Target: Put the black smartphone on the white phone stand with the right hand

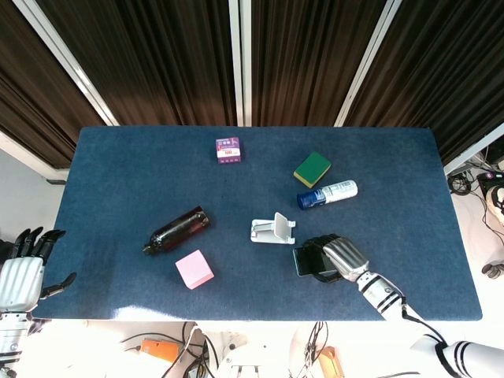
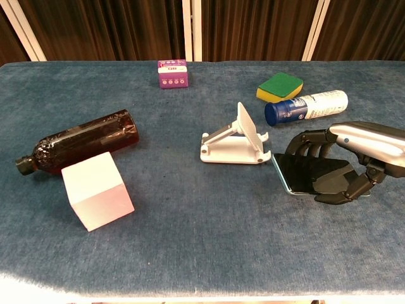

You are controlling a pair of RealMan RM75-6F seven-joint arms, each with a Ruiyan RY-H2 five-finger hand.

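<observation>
The black smartphone point(image 2: 302, 171) point(image 1: 306, 261) is tilted up off the blue table, its near-left edge close to the cloth. My right hand point(image 2: 354, 158) point(image 1: 335, 257) grips it, fingers over its far edge and thumb under the near side. The white phone stand point(image 2: 235, 142) point(image 1: 273, 229) sits just left of the phone, its backrest leaning up; nothing rests on it. My left hand point(image 1: 24, 268) hangs off the table's left front corner, fingers apart, holding nothing.
A brown bottle point(image 2: 79, 141) lies on its side beside a pink cube point(image 2: 97, 190) at the left. A purple box point(image 2: 173, 73) sits at the back. A green sponge point(image 2: 280, 86) and a blue-capped white spray bottle point(image 2: 307, 106) lie behind my right hand.
</observation>
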